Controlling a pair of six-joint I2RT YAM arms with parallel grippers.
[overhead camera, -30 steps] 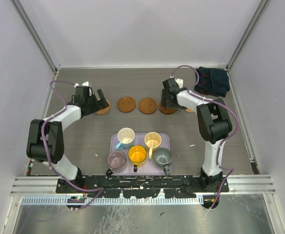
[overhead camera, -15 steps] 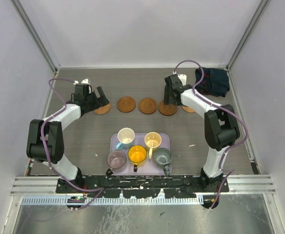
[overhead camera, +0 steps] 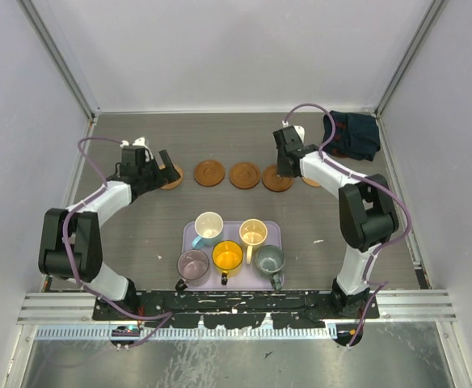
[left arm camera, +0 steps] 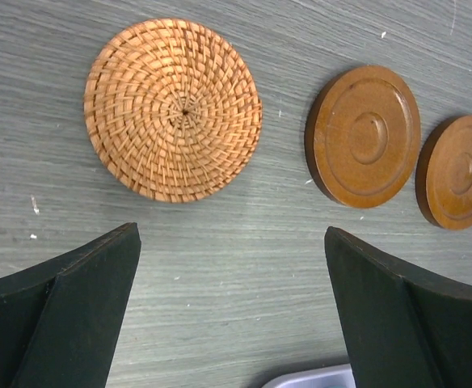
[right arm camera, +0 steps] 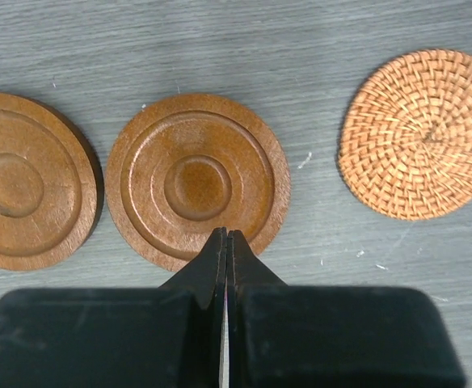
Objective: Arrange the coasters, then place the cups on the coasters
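Observation:
Five coasters lie in a row across the table's far half. A woven coaster (overhead camera: 170, 176) (left arm camera: 174, 109) is at the left end. Three wooden coasters (overhead camera: 209, 172) (overhead camera: 244, 175) (overhead camera: 277, 179) fill the middle, and a woven one (overhead camera: 313, 179) (right arm camera: 420, 133) ends the row on the right. My left gripper (overhead camera: 166, 162) (left arm camera: 232, 234) hangs open just near of the left woven coaster, holding nothing. My right gripper (overhead camera: 287, 167) (right arm camera: 226, 236) is shut and empty, its tips over the near rim of the rightmost wooden coaster (right arm camera: 197, 178). Five cups stand on the lavender tray (overhead camera: 278, 229).
On the tray the cups are white-blue (overhead camera: 208, 226), cream (overhead camera: 253, 232), purple-grey (overhead camera: 192, 263), orange (overhead camera: 228, 255) and grey-green (overhead camera: 269, 259). A dark folded cloth (overhead camera: 351, 134) lies at the back right corner. White walls close in the table on three sides.
My right gripper has risen slightly over the wooden coaster and closed from wide open to shut. The left arm shifted slightly and its gripper stayed open.

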